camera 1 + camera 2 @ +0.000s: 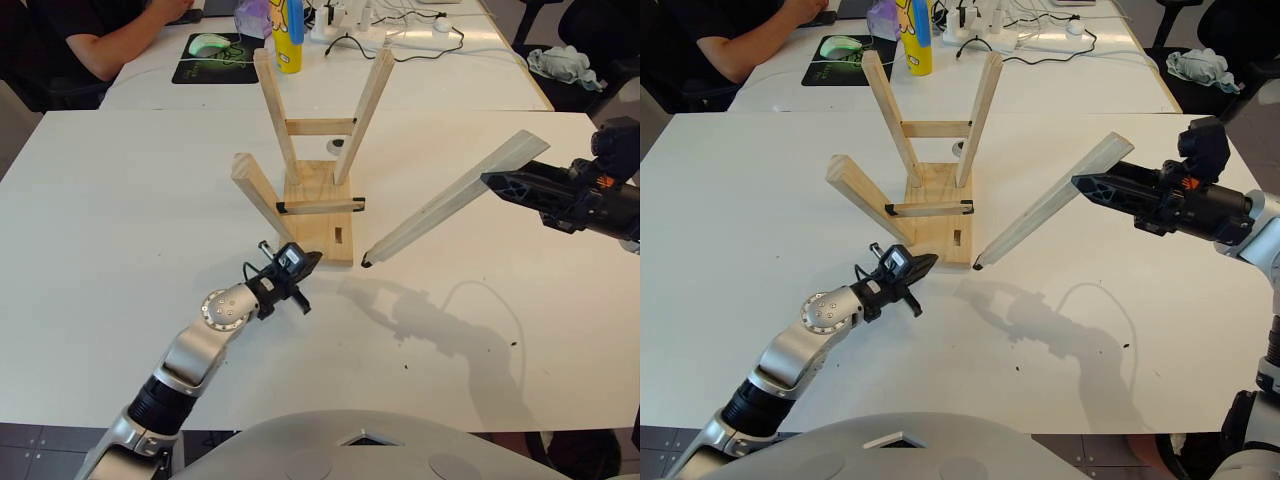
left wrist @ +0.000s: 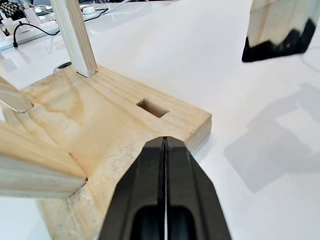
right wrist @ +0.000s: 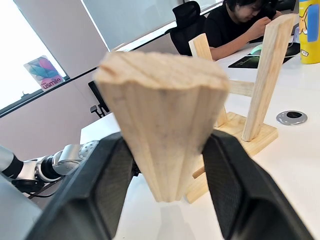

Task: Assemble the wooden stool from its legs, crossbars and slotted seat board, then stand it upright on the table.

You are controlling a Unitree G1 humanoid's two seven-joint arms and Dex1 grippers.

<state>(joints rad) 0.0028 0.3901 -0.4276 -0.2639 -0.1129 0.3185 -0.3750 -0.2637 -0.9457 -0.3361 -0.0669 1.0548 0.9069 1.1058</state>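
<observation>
The slotted seat board [image 1: 322, 210] lies flat on the white table [image 1: 120, 220] with three legs standing up from it, the back two joined by a crossbar, the front one holding a crossbar with a free end. One empty slot [image 2: 152, 108] shows near its front corner. My left gripper [image 1: 306, 266] sits shut against the board's front edge, holding nothing. My right gripper [image 1: 1095, 186] is shut on a loose wooden leg [image 1: 455, 197]. That leg slants down over the table, its black-tipped end [image 1: 366, 262] hovering just right of the board's front corner.
A second table behind carries a yellow bottle [image 1: 288, 36], a black mouse pad with a mouse [image 1: 208, 46], cables and a power strip. A person's arm rests at its far left. A round grommet [image 3: 292, 117] sits beside the board.
</observation>
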